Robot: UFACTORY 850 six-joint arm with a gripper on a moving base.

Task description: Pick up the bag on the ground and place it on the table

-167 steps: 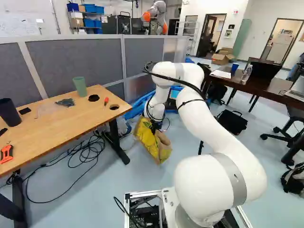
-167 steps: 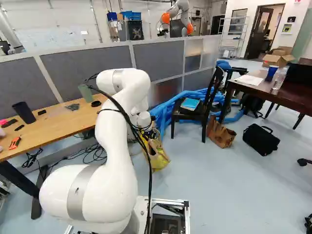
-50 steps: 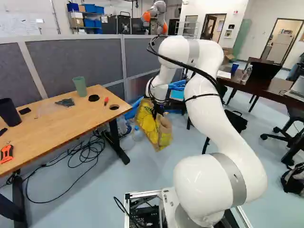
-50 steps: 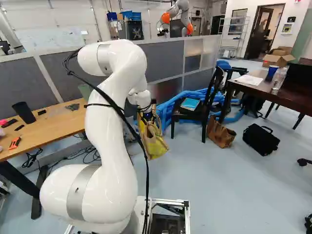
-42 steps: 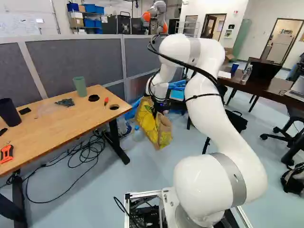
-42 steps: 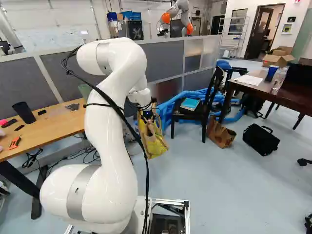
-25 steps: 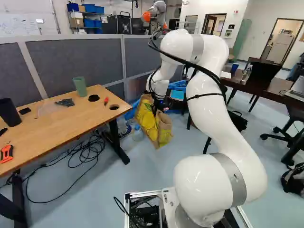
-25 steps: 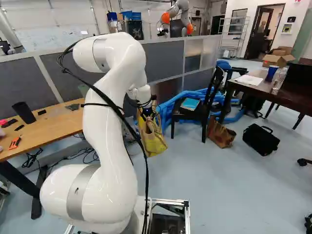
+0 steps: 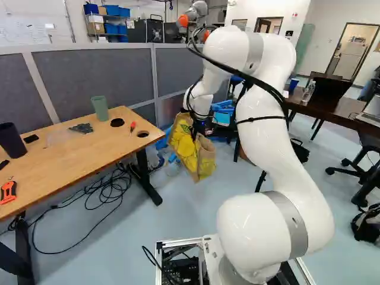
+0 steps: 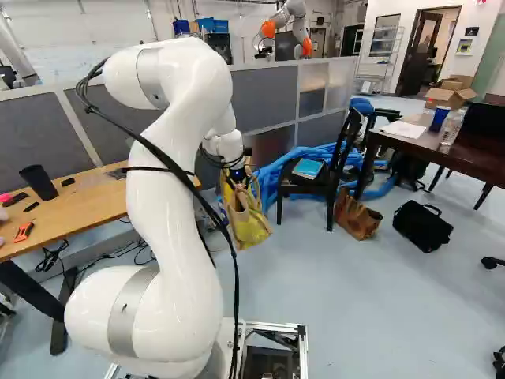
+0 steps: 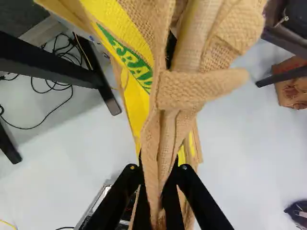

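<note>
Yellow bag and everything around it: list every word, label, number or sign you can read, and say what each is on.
No text reads whole.
Yellow bag: green lettering on a yellow stripe, slanted and running into the folds; no full word to quote.
Brown bag: reddish print, too blurred to read.
Whiteboard: handwriting, too faint to read.
Red wall sign: too small to read.

One yellow bag [image 9: 189, 155], one wooden table [image 9: 77, 157], one green cup [image 9: 100, 108].
</note>
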